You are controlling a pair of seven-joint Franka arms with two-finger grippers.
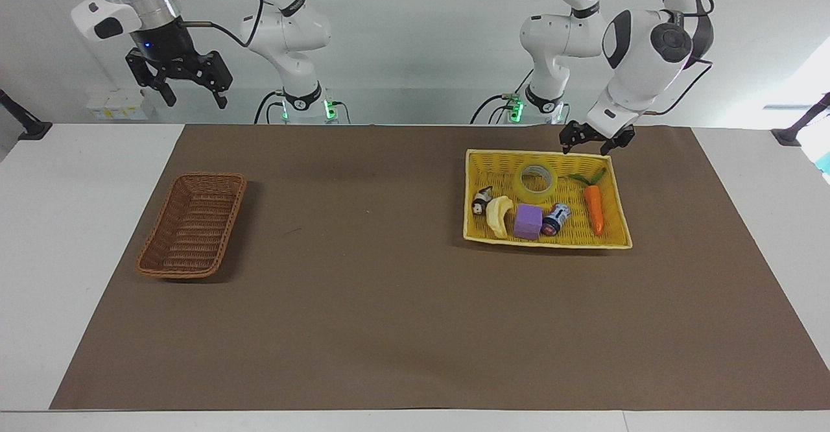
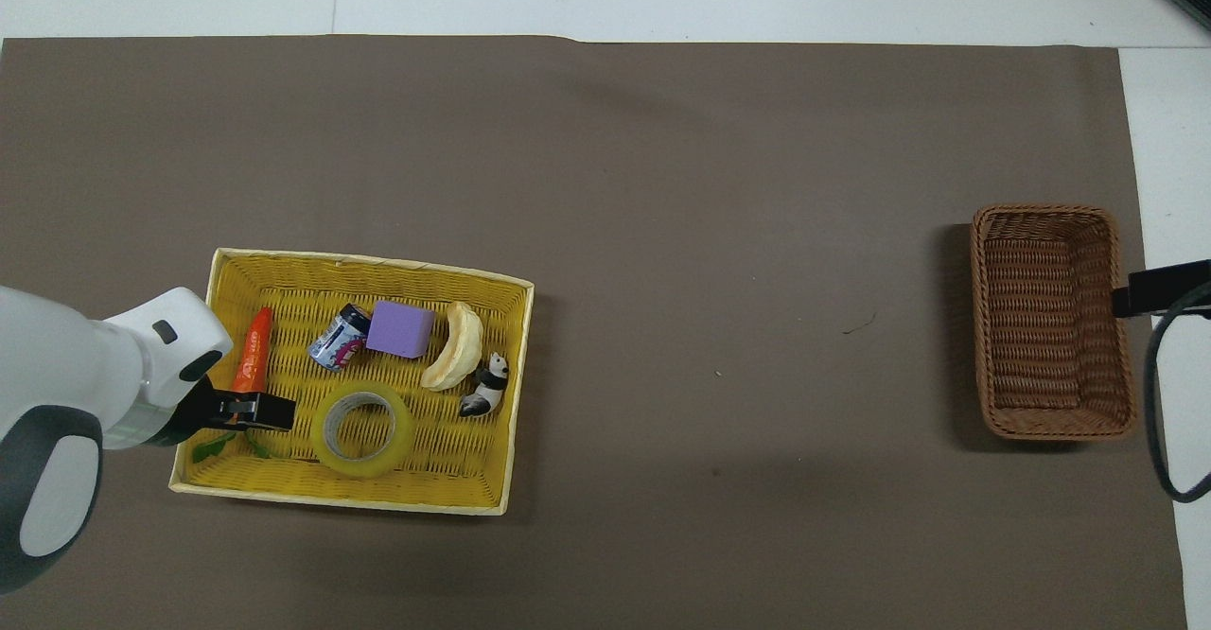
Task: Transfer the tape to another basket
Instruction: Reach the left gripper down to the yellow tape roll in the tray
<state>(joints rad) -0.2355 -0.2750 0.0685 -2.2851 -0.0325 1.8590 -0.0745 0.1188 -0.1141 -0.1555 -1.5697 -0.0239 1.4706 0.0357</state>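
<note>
At centre right of the facing frame, the glossy translucent-yellow tape (image 1: 535, 182) ring lies flat in the woven yellow tray (image 1: 548, 242). Above its rim, the left hand (image 1: 596, 140) hovers spread wide. Upper left, the right hand (image 1: 189, 92) gapes over the bench beside the ribbed brown wicker basket (image 1: 192, 224).

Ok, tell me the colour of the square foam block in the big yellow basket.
Purple. The square foam block shows best in the overhead view, lying between the small can and the banana.

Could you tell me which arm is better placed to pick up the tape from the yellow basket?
Left, I would say. The left gripper hangs open over the yellow basket, close to the tape. The right gripper waits open, raised near the brown basket at the right arm's end of the table.
</note>
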